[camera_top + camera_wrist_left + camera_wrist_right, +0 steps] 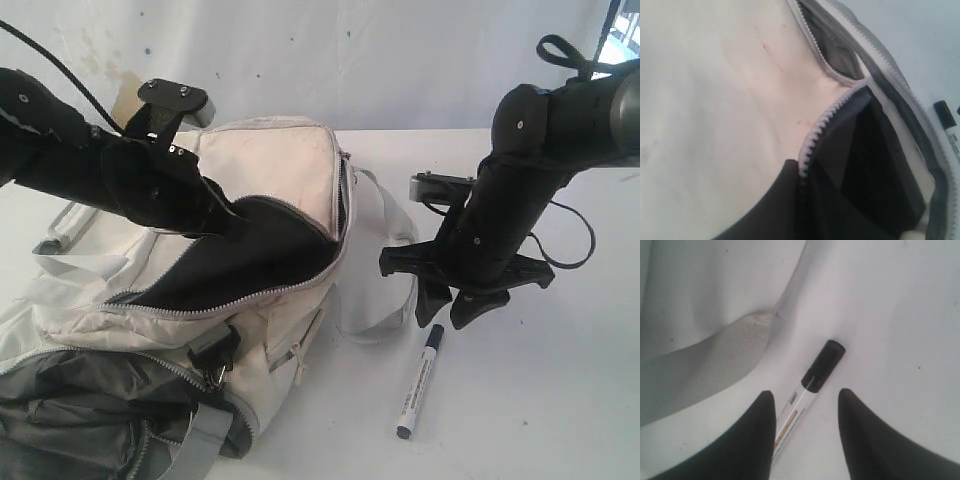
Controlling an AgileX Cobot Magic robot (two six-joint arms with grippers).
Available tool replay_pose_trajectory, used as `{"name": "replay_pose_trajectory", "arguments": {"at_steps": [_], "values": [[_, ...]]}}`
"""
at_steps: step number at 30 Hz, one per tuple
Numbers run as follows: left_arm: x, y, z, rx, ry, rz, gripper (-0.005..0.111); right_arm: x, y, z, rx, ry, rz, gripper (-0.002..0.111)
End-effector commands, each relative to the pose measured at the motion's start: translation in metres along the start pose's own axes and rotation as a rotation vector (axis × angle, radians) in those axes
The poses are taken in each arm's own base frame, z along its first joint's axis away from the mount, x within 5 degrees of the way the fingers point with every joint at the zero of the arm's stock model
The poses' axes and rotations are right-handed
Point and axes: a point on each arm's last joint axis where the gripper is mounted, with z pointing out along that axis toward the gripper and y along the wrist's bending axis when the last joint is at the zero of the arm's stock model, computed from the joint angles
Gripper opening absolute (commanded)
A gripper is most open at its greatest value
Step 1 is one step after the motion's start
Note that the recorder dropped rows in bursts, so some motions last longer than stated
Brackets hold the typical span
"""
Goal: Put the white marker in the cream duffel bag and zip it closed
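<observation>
Writing on the white marker (420, 383) too small and blurred to read: a block of dark print along the pale barrel, and in the right wrist view a thin brownish stripe beside a small dark mark, none of it legible. Black cap at one end, black plug at the other.

Lying flat on the white table (560, 400), outside the cream duffel bag (290, 170), just beside the loop of its grey strap (385, 318), capped end pointing away from the exterior camera.

Right gripper (448, 318) low over that capped end, fingers (752, 440) spread with the barrel running between them. Cap clear of both. Cannot tell whether one finger brushes the barrel lower down; no pinch on it.

Bag slumped across the left of the table, main zip undone, cream flap raised, dark lining (255, 255) showing in the wide mouth. Faint pinkish stains on the flap, not lettering. Grey side pocket (80, 400) at the near corner.

Left gripper (222, 218) at the flap's zip edge, mostly hidden against the lining; pressed together, but cannot tell whether fabric sits between the fingers. From the left wrist: white zip teeth (812, 137) curving along the cream panel, with the marker's cap just visible beyond the bag's rim.
</observation>
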Motion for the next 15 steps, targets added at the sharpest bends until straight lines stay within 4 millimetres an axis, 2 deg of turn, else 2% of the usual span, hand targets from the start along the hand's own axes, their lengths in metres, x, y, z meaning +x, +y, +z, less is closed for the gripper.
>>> {"name": "replay_pose_trajectory", "arguments": {"at_steps": [1, 5, 10, 15], "values": [[-0.007, 0.004, -0.005, -0.059, -0.074, -0.129, 0.000, -0.003, -0.005, 0.013, 0.011, 0.012, 0.041, 0.038], [-0.008, 0.017, -0.009, -0.091, -0.109, -0.292, 0.000, -0.004, -0.008, 0.027, 0.022, 0.051, 0.049, 0.038], [-0.005, 0.040, -0.019, -0.093, -0.141, -0.490, 0.000, -0.004, -0.008, 0.035, 0.008, 0.075, 0.076, 0.038], [-0.009, 0.056, -0.038, -0.077, -0.212, -0.632, 0.000, -0.005, -0.008, 0.041, 0.004, 0.074, 0.090, 0.038]]}}
